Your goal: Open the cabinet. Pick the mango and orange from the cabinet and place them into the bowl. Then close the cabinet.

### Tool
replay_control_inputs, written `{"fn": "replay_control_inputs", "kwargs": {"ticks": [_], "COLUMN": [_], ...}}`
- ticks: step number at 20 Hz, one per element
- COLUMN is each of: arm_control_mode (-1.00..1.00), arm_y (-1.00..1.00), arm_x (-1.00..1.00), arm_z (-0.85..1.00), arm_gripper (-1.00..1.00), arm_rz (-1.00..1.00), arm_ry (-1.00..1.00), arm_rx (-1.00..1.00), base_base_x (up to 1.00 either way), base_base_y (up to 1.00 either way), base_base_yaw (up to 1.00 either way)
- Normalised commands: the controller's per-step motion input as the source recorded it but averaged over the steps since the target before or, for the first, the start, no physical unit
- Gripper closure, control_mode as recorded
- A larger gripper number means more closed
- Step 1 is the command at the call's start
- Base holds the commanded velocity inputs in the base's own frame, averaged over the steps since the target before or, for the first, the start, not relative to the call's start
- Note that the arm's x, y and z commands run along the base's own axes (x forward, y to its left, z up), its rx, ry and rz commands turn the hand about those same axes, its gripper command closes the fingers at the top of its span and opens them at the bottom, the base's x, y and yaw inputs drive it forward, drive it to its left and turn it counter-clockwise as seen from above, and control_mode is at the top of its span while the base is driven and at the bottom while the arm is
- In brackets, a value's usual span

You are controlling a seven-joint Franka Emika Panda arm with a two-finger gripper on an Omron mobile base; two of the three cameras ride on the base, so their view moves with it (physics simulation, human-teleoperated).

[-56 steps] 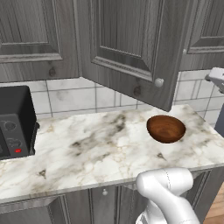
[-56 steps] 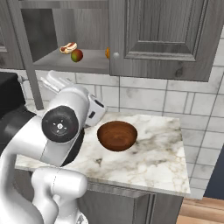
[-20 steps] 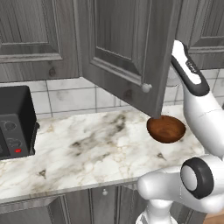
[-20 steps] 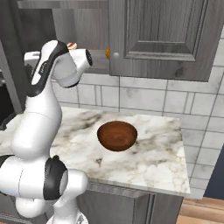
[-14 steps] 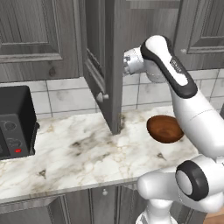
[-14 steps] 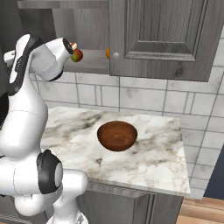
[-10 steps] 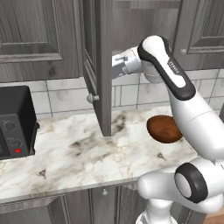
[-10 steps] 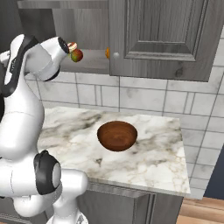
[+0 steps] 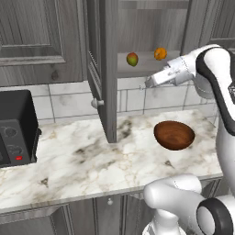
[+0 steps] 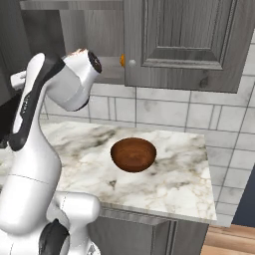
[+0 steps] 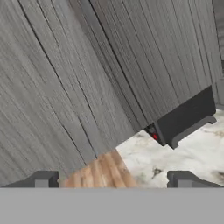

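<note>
The cabinet (image 9: 108,69) has its left door swung wide, edge-on to the left base view, while its right door (image 10: 184,40) is closed. On the shelf inside lie the mango (image 9: 132,58) and, to its right, the orange (image 9: 160,53); a sliver of the orange (image 10: 122,60) peeks past the right door. The dark brown bowl (image 9: 174,135) (image 10: 133,154) stands on the counter below. My gripper (image 9: 149,83) hovers just under the shelf edge, pointing left toward the open door. In the hand view the gripper (image 11: 113,179) is open, facing grey wood grain with nothing between its fingertips (image 11: 41,179).
A black microwave (image 9: 13,128) (image 11: 183,122) stands at the counter's left end. The marble counter (image 9: 82,160) runs from there to the bowl, with a tiled wall behind. My own arm (image 10: 55,99) blocks much of the cabinet opening in the right base view.
The left door has swung from half open to wide open, pushed by my hand. The mango and orange now show in the left base view. My hand has dropped below the shelf.
</note>
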Motion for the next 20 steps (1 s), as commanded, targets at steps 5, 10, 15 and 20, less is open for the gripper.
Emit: {"fn": "replay_control_inputs", "kwargs": {"ticks": [5,10,15,20], "arm_control_mode": [-1.00,-1.00,-1.00,-1.00], "arm_y": [-0.94,-0.83,-0.77,-0.62], "arm_x": [-0.98,-0.86,-0.66,-0.64], "arm_z": [0.00,0.00,0.01,0.19], "arm_gripper": [-1.00,-1.00,-1.00,-1.00], "arm_rz": [-0.04,-0.13,-0.31,-0.33], "arm_ry": [-0.23,-0.30,-0.23,-0.25], "arm_rx": [-0.09,-0.09,-0.03,0.00], "base_base_x": [0.00,0.00,0.00,0.00], "base_base_y": [0.00,0.00,0.00,0.00], "base_base_yaw": [0.00,0.00,0.00,0.00]}}
